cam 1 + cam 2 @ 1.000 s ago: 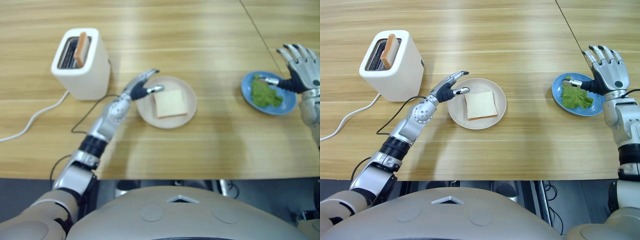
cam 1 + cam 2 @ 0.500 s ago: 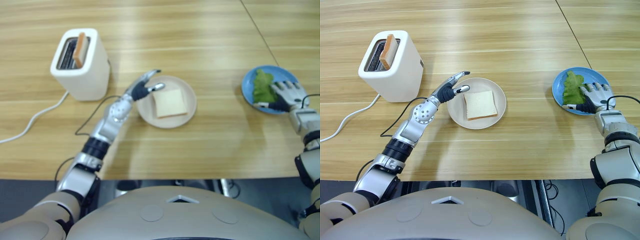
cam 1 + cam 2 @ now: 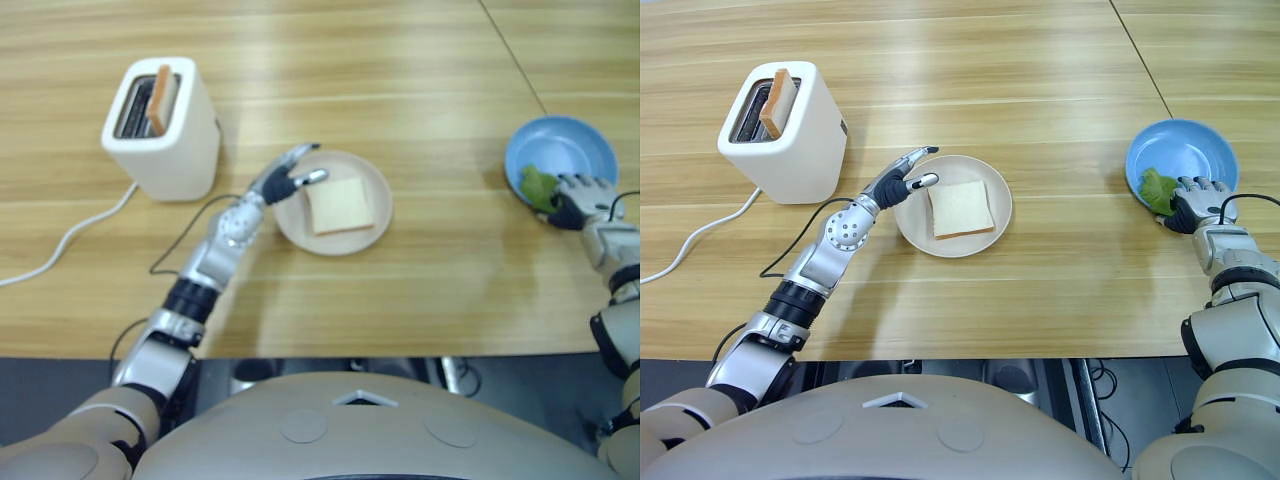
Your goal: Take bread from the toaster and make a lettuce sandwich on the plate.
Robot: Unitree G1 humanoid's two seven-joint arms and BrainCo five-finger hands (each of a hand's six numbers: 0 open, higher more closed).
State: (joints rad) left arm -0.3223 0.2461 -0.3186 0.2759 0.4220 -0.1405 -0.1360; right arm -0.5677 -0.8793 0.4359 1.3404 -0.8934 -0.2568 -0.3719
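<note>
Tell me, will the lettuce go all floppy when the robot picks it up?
Probably floppy: the lettuce is scrunched into a small bunch by the curled right hand at the near rim of the blue plate, so it seems to bend easily. It looks thin and leafy, so it is likely very light, and a hard squeeze might tear it.

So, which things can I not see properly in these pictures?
- Lettuce: the part inside the right hand is covered by that hand, in both views.
- Toast in the toaster: the lower part is hidden by the toaster's walls.
- White cord: cut off by the left edge.
- Left hand and plate: touching or apart, cannot tell from above; the hand covers part of the plate's rim.
</note>
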